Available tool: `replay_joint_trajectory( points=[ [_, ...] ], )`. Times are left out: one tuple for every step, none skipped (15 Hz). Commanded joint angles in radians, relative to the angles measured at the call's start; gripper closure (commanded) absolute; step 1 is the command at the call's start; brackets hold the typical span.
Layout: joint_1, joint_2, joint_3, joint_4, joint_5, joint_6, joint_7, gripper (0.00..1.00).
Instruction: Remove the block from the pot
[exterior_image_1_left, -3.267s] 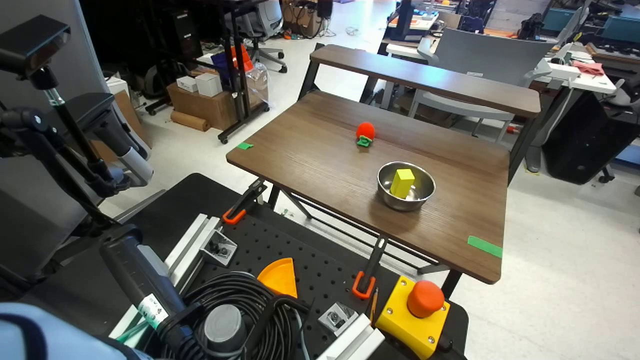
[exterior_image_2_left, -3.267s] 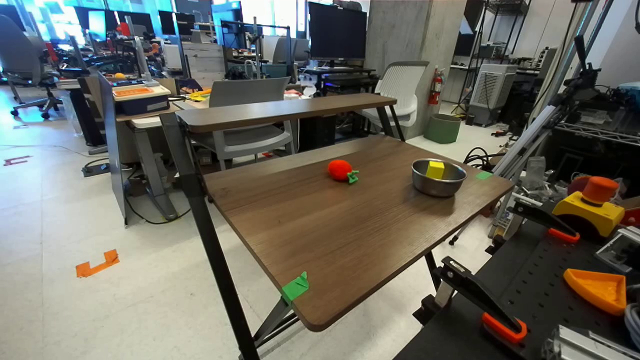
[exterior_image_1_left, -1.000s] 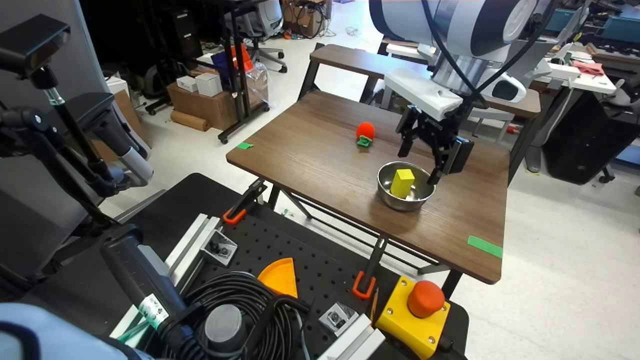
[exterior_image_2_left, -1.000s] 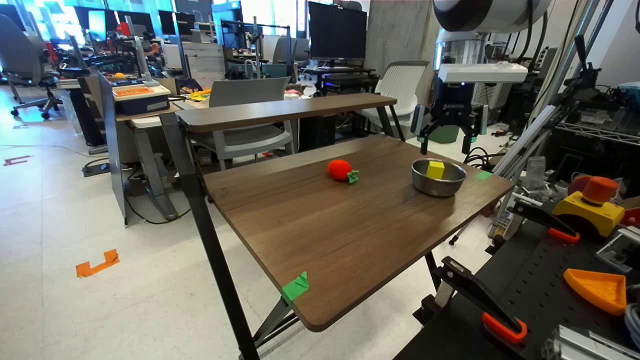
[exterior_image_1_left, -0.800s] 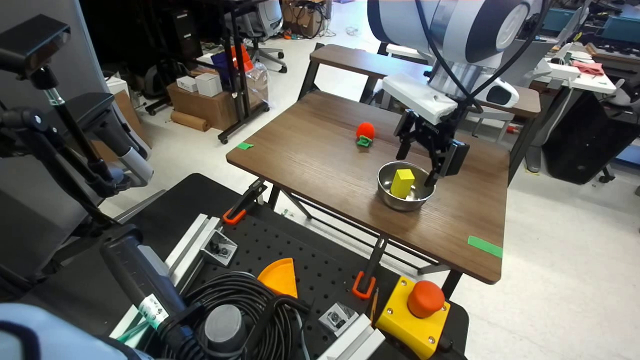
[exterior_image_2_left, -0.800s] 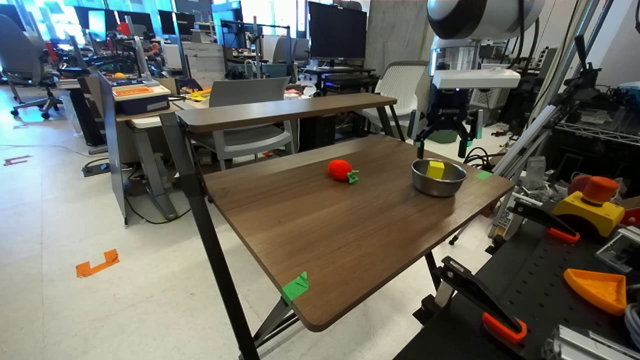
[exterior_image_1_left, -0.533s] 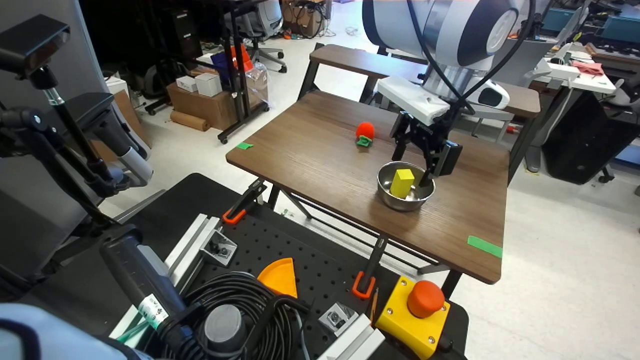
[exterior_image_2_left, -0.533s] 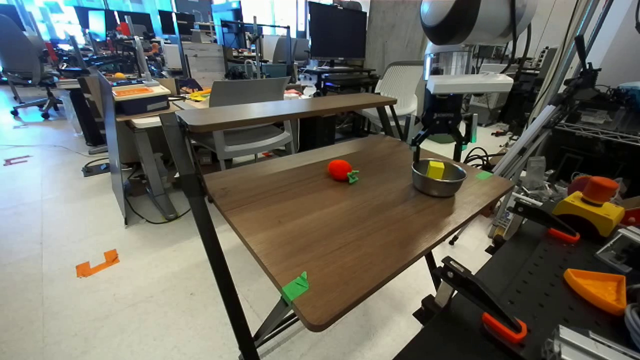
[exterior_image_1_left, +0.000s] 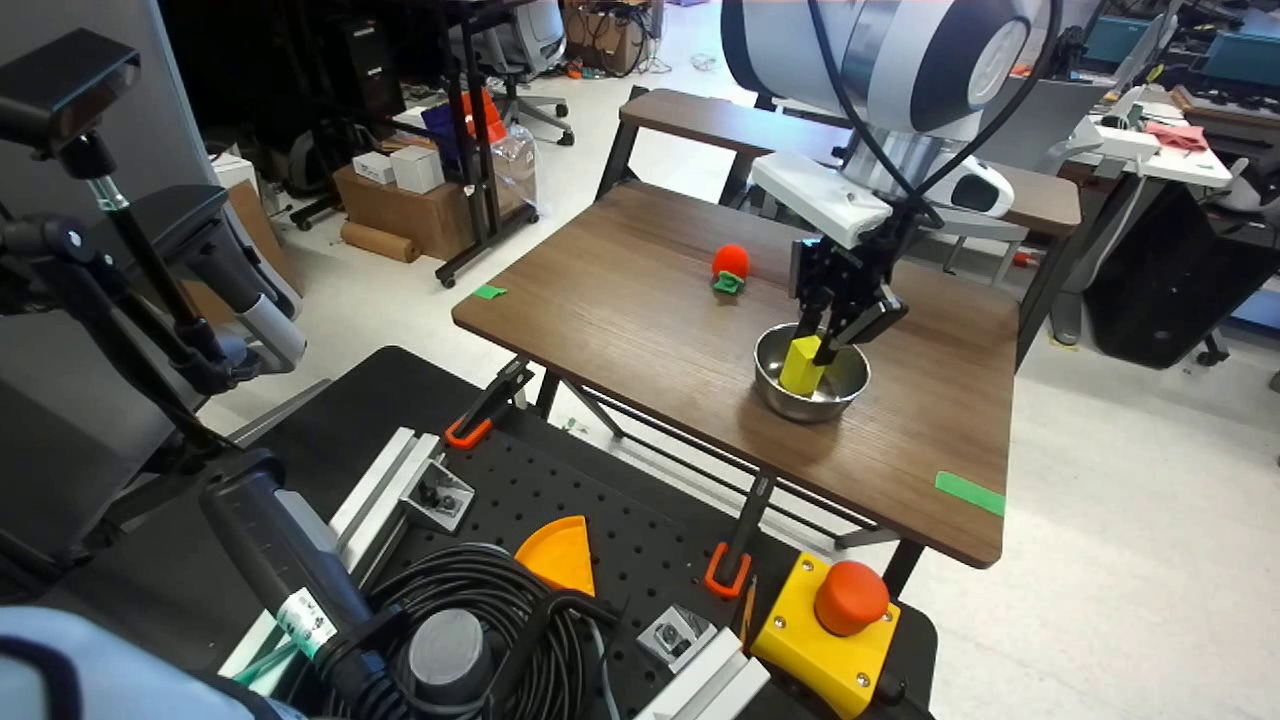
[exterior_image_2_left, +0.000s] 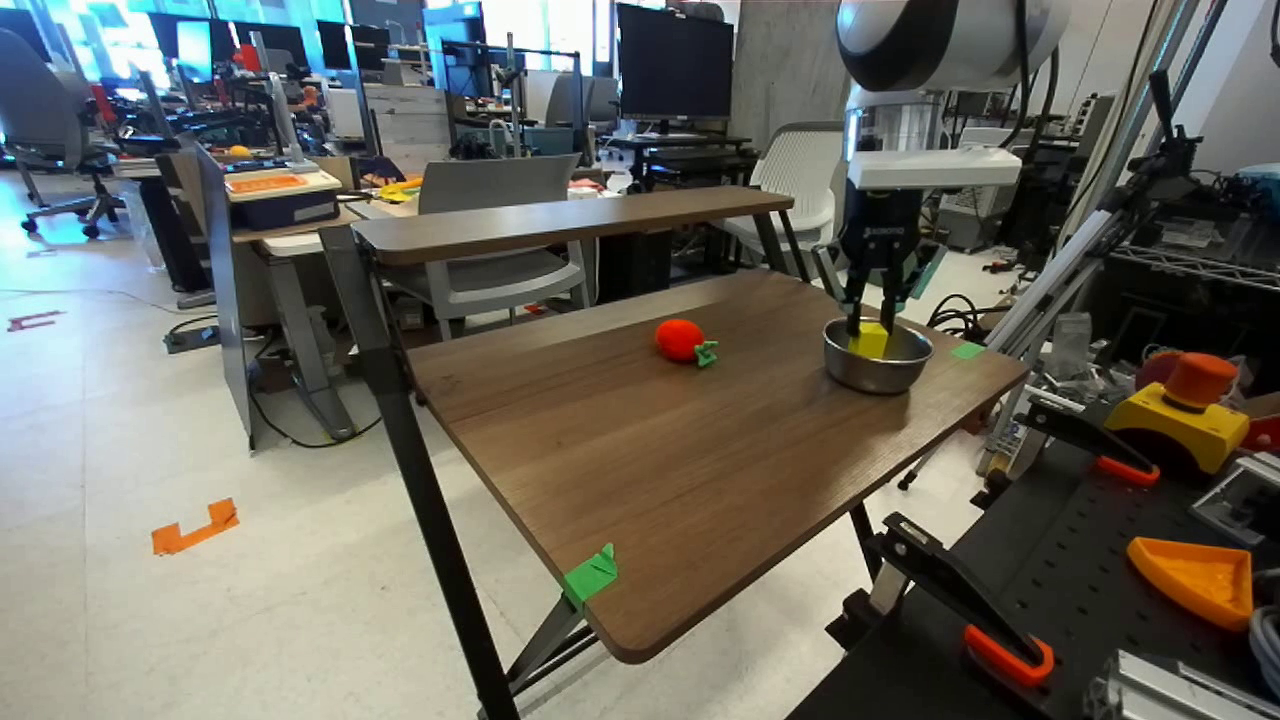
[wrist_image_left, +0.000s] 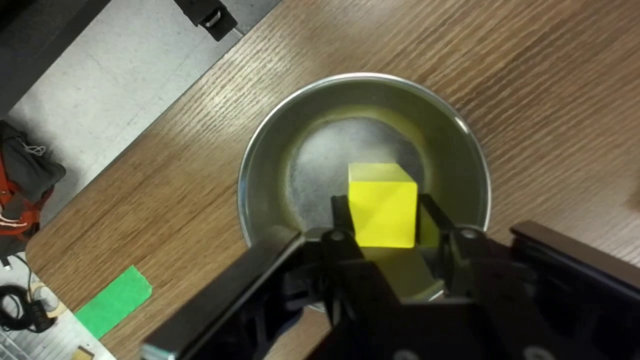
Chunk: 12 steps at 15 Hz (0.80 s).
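The gripper is pointing down into the pot, its dark fingers pinching two opposite sides of the block — a smooth, flat-faced, yellow-green cuboid. The block is sitting within the pot's walls; whether its base is touching the metal floor, I cannot tell. The round, shiny silver pot is catching yellow reflections inside its thin rim — and is standing on a wood-grained brown table. Apart from it, a rounded red object with a green top is lying there.

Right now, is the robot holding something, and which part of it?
The yellow rectangular block, it seems: the Robotiq gripper has it by two opposite sides, in its upper part.
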Motion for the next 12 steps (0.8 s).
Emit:
replay_joint_trajectory(
  points=[
    [0.002, -0.02, -0.007, 0.01, 0.031, -0.011, 0.007, 0.91],
    [-0.008, -0.046, 0.0, 0.003, 0.048, -0.024, -0.003, 0.91],
    [-0.011, -0.063, 0.002, -0.002, 0.06, -0.027, -0.006, 0.91],
    [-0.013, -0.11, 0.007, -0.027, 0.073, -0.031, -0.016, 0.91],
    [-0.012, -0.132, 0.009, -0.035, 0.082, -0.034, -0.02, 0.91],
    [-0.004, -0.188, 0.013, -0.064, 0.087, -0.03, -0.024, 0.91],
    [0.001, -0.219, 0.017, -0.076, 0.088, -0.028, -0.027, 0.91],
    [0.017, -0.252, 0.024, -0.094, 0.066, -0.018, -0.037, 0.91],
    [0.029, -0.273, 0.033, -0.101, 0.056, -0.015, -0.041, 0.91],
    [0.045, -0.286, 0.045, -0.114, 0.044, -0.004, -0.046, 0.91],
    [0.055, -0.3, 0.06, -0.12, 0.045, -0.007, -0.055, 0.91],
    [0.073, -0.298, 0.078, -0.127, 0.042, -0.002, -0.063, 0.91]
  ],
)
